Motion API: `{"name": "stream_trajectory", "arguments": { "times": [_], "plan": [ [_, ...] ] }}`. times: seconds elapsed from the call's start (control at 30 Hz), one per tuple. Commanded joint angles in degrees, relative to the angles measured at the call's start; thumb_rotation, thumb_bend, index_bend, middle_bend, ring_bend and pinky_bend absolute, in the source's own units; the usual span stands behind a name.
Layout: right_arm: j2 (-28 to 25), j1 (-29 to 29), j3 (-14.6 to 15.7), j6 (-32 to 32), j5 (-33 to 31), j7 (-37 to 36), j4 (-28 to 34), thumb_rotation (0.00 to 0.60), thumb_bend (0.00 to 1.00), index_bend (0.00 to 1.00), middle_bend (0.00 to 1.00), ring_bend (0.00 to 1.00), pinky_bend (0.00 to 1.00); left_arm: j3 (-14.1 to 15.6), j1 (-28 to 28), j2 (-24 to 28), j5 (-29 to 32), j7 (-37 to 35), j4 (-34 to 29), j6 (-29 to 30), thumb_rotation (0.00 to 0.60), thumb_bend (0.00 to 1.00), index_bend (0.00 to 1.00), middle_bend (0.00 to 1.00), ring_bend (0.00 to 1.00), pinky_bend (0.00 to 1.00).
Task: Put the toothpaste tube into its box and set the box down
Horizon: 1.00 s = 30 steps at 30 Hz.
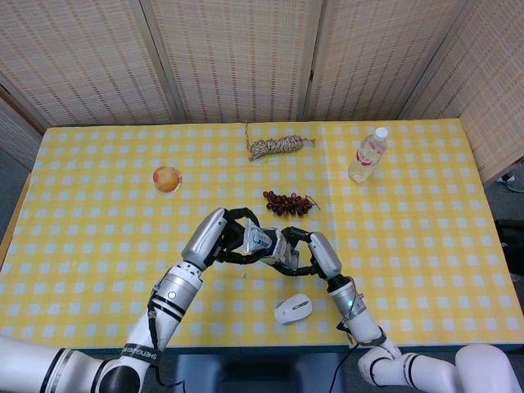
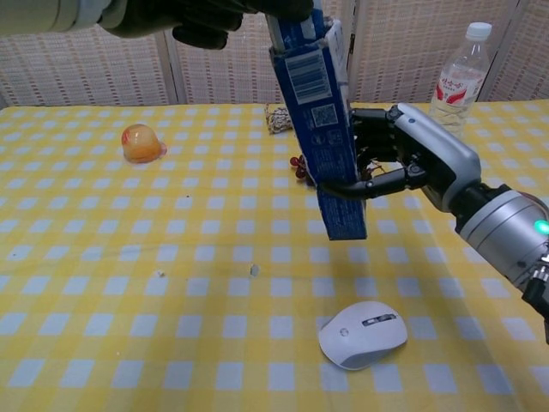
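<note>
Head view: yellow checked table (image 1: 98, 164), woven screens (image 1: 237, 57) behind. My right hand (image 1: 307, 252) grasps the box (image 1: 274, 247); my left hand (image 1: 233, 237) meets its end.

Chest view: box (image 2: 322, 129) lifted upright, left hand (image 2: 202, 15) on top; whether it is grasping, I cannot tell.

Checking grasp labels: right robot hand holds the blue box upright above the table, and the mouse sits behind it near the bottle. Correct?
Not quite. The mouse lies in front of the box, at the near edge of the table, not back by the bottle. The chest view shows this. The rest stands: the right robot hand holds the blue box upright above the table.
</note>
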<state>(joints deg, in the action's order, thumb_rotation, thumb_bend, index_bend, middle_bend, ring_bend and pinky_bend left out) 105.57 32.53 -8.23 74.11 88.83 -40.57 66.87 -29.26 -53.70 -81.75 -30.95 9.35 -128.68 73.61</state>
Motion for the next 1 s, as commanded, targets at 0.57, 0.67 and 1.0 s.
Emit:
{"name": "stream_trajectory", "arguments": {
  "times": [0.57,0.67,1.0],
  "plan": [
    [-1.2,-0.7,0.7,0.8,0.4,0.0,-0.3,0.6,0.3,0.61,0.47,0.52,0.55,1.2,2.6,3.5,-9.3,-2.5,0.4,-2.1,0.6,0.11,0.06,1.0,0.99,1.0],
    [-3.1,-1.1,1.0,1.5,0.9,2.4,0.0,0.6,0.3,0.61,0.47,0.52,0.55,4.4,4.7,5.1,-16.8,0.1,1.5,0.4,0.6,0.12,0.14,0.9,0.82,0.99],
    [-14.0,-4.5,3.7,2.9,1.8,11.6,6.2,0.6,0.3,0.61,0.47,0.52,0.55,19.4,14.7,13.2,-39.6,8.3,15.0,4.8,0.6,0.12,0.27,0.25,0.11,0.06]
  ]
}}
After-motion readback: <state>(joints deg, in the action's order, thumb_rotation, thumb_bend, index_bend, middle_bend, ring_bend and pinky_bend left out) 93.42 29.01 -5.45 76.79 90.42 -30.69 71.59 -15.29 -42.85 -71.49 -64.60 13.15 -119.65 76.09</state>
